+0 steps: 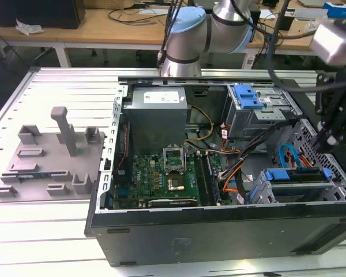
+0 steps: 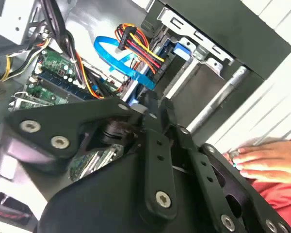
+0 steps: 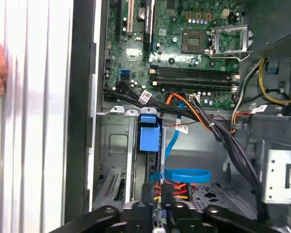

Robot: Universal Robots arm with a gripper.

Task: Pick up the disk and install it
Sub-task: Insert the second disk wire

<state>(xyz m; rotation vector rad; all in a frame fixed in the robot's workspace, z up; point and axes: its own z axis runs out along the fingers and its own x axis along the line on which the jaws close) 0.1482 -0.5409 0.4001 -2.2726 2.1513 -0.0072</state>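
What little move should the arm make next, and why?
Probably a slow, slight descent toward the disk: the tool hangs close above its blue-railed end in the bay, with cables alongside and a person's hand resting beside the case.

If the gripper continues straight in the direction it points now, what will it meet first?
Most likely the disk with its blue rails, seated in the drive cage directly ahead of the gripper. The blue cable loop lies close beside that line; depth is unclear.
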